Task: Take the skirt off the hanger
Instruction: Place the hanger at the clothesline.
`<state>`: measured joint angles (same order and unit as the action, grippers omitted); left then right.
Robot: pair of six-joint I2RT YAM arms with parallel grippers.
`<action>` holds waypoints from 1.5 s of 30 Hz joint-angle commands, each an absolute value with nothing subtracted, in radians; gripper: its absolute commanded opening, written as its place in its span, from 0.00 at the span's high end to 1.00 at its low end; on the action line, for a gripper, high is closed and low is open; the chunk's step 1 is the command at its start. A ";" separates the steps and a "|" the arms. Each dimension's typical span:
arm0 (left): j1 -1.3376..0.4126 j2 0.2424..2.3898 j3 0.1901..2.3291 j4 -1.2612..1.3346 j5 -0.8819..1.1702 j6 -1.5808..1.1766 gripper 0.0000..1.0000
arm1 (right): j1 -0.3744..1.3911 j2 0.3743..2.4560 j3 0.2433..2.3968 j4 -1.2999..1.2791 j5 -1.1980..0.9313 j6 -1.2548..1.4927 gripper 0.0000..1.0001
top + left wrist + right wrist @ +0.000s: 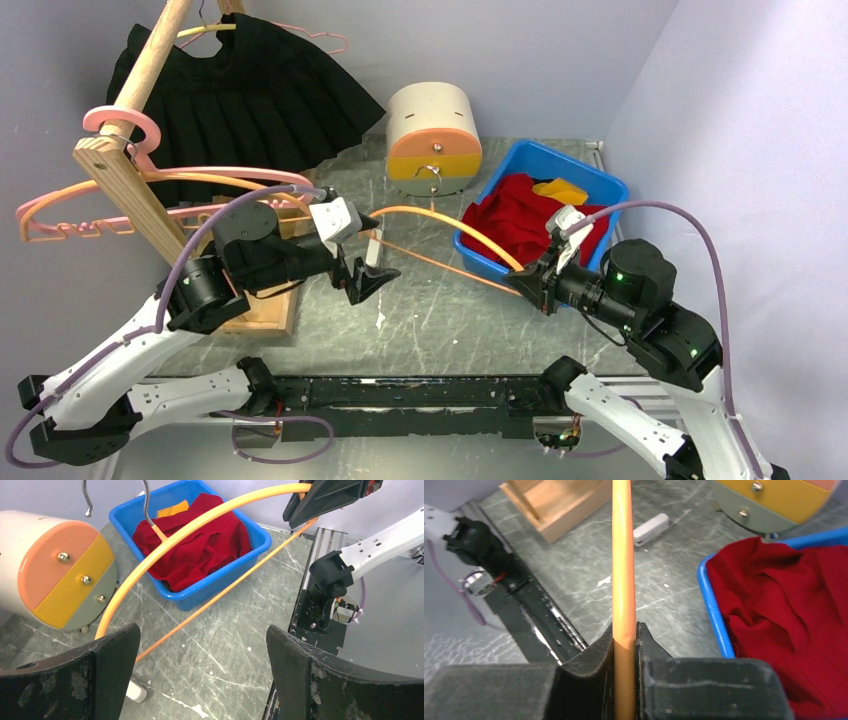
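**Top view.** The right gripper is clamped on one end of the orange hanger and holds it clear of the table, so the frame spans the gap between the arms. The left gripper sits near the hanger's opposite end with its jaws apart, gripping nothing. The red skirt lies bunched in the blue bin beside a yellow item. No cloth shows on the hanger's arms, so the removal is judged essentially complete. A black skirt hangs on the wooden rack, well apart from both grippers.

**Left wrist view.** The fingers stand wide apart with bare table between them. The hanger arcs from beside the left finger up to the right gripper at the top edge. Its metal hook hangs to the left of the bin, clear of the skirt. The round drawer unit stands just beside the bin with its drawers closed and its contents hidden.

**Right wrist view.** The pads are pressed together on the hanger rod, which runs straight up the frame. This end grip appears to fix the hanger's angle. The skirt fills the visible part of the bin.
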<state>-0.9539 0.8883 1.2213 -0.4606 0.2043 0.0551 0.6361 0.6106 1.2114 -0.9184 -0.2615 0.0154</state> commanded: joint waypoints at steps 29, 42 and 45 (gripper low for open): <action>-0.958 0.779 0.748 -0.181 0.318 -0.136 0.07 | 0.630 1.261 1.569 -0.329 -0.658 -0.085 1.00; -0.970 0.751 0.648 -0.100 0.341 -0.232 0.08 | 0.746 1.691 1.931 -0.160 -0.795 -0.069 1.00; -0.975 0.744 0.635 -0.097 0.339 -0.244 0.08 | 0.790 1.787 2.064 -0.175 -0.752 -0.079 1.00</action>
